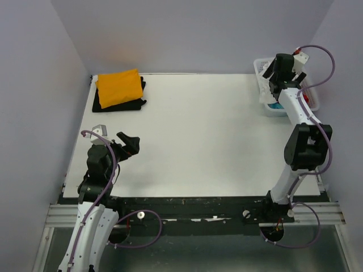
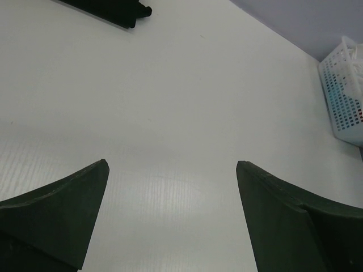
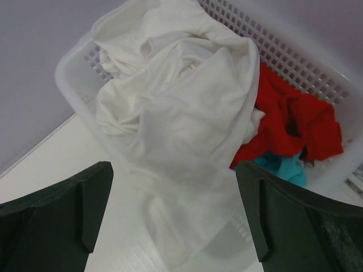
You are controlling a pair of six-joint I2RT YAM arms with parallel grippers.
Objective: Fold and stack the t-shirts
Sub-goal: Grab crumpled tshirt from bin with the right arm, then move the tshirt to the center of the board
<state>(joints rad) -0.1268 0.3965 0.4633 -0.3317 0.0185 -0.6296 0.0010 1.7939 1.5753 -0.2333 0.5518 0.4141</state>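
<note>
**Right gripper (image 3: 173,170) spread above basket (image 3: 283,56); left gripper (image 2: 170,164) spread over bare table (image 1: 198,130)**

Right gripper: fingers wide apart, nothing between them, hanging over the basket and touching no cloth; directly below the gap lies the white t-shirt (image 3: 176,113), crumpled on top of the load, one fold spilling over the basket's left rim down to the table surface. Beside it, inside the basket, the red t-shirt (image 3: 295,122) is bunched against the lattice wall; a patch of the turquoise t-shirt (image 3: 286,167) shows beneath the red one. The basket stands at the table's far right corner, close to the right wall, so room on that side is tight.

Left gripper: fingers likewise wide apart and holding nothing, raised over the near left part of the table; only white board shows under it.

Far left corner: the orange t-shirt (image 1: 119,88) lies folded on the black t-shirt (image 1: 136,103), the pair just beside the back and left edges.

Between stack and basket a broad stretch of bare tabletop lies open.
</note>
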